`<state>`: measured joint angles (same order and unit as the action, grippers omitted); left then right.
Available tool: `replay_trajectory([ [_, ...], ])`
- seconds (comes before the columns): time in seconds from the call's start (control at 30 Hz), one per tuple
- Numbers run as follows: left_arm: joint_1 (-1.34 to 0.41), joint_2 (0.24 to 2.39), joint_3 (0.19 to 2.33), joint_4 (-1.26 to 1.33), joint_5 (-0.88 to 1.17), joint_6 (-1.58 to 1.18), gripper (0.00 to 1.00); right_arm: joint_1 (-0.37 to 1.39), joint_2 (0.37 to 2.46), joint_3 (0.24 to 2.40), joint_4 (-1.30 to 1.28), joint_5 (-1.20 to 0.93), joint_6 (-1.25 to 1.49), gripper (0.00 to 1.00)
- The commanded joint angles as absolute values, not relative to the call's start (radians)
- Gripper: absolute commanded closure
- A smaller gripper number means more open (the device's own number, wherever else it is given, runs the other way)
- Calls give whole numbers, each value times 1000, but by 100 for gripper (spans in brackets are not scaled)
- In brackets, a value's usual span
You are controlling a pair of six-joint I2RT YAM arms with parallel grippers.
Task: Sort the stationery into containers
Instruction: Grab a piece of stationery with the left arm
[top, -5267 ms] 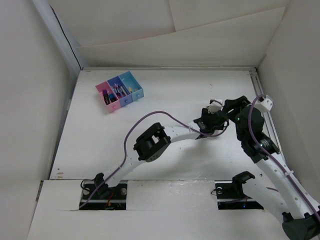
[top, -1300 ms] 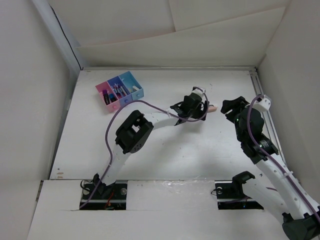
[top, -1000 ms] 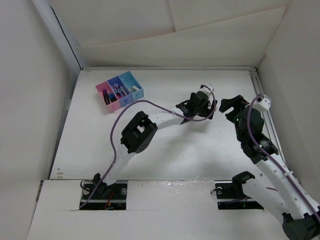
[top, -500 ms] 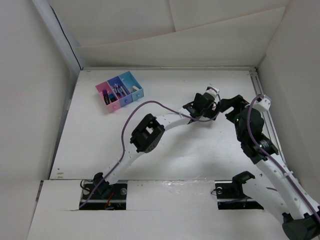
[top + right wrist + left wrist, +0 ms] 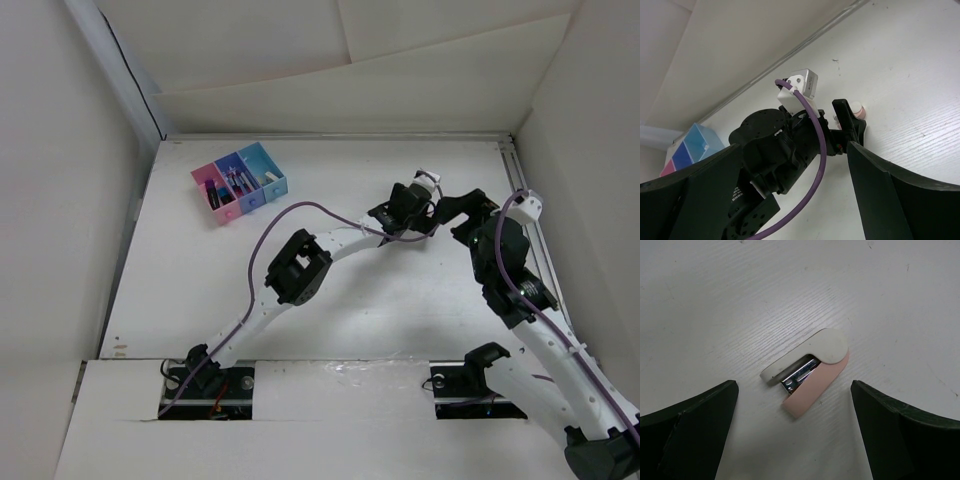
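A small pink and white stapler (image 5: 807, 371) lies flat on the white table. My left gripper (image 5: 794, 407) is open, low over the table, with the stapler between its two dark fingers and touching neither. In the top view the left gripper (image 5: 422, 213) hides the stapler. My right gripper (image 5: 458, 205) is open and empty, just right of the left one; its wrist view shows the left wrist (image 5: 785, 145) and a pink end of the stapler (image 5: 858, 109). The containers (image 5: 240, 180), pink, purple-blue and light blue, stand at the far left with dark markers and pens inside.
White walls close the table on the left, back and right. A purple cable (image 5: 300, 215) loops along the left arm. The left arm's elbow (image 5: 297, 268) sits mid-table. The light blue box (image 5: 699, 142) shows at the left of the right wrist view.
My left gripper has moved toward the back of the table until its open fingers stand either side of the stapler. The right arm has barely moved.
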<state>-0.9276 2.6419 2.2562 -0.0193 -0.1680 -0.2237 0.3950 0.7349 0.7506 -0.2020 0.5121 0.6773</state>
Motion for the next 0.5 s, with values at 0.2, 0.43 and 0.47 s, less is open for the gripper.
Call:
replay_trajectory([
  [0.2,-927,2665,2339,-20,-172,-241,16,405,710,753,-166,489,675,9],
  [0.43,-927,2684,2368,2,-153,-261,26,405,710,753,-156,480,666,9],
  [0.47,-927,2684,2368,2,-153,-261,33,405,710,753,-156,480,666,9],
])
